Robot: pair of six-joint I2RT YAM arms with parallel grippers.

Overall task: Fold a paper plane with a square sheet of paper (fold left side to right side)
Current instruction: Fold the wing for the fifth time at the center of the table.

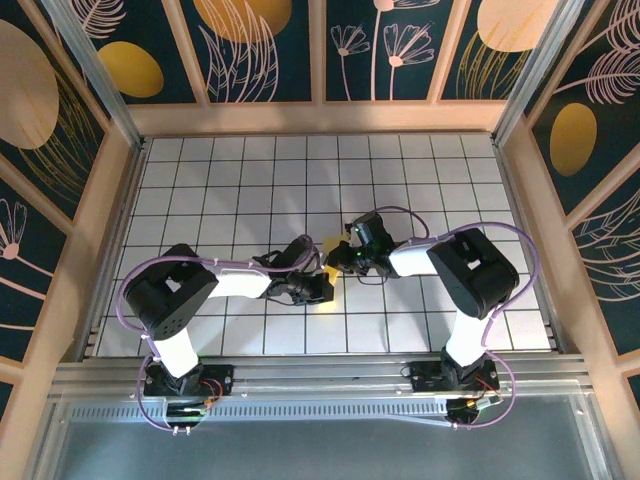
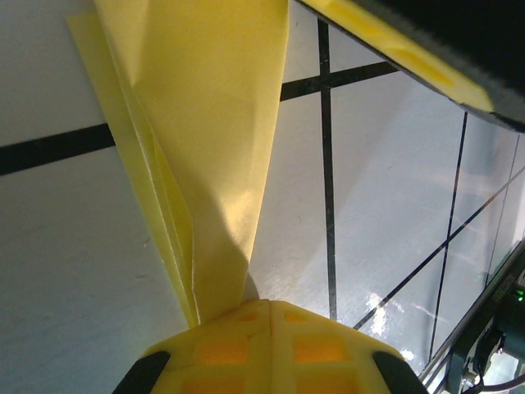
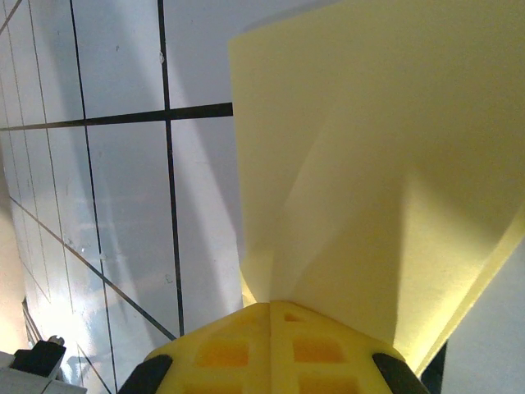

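**Two grippers pinch one yellow paper**

Seen from above, the left gripper and the right gripper meet near the middle of the white table. Their tips are close to each other. A bit of the yellow paper peeks out just beside the right gripper.

The left wrist camera shows the left gripper with its two yellow fingers pressed together. They are clamped on the yellow paper. The paper comes out from between the jaws as a narrow point. It gets wider the farther it goes from them. It is folded (thin layers sit stacked along its left edge). The table, with its black lines, lies on both sides of the jaws.

The right wrist camera shows the right gripper with its jaws shut tight too. The paper is pinched between them. The paper spreads out wide in front of the jaws and off to their right. Creases run away from the spot where it is pinched. To the left of the jaws there are bare table tiles, and a soft shadow falls on them beside the paper.
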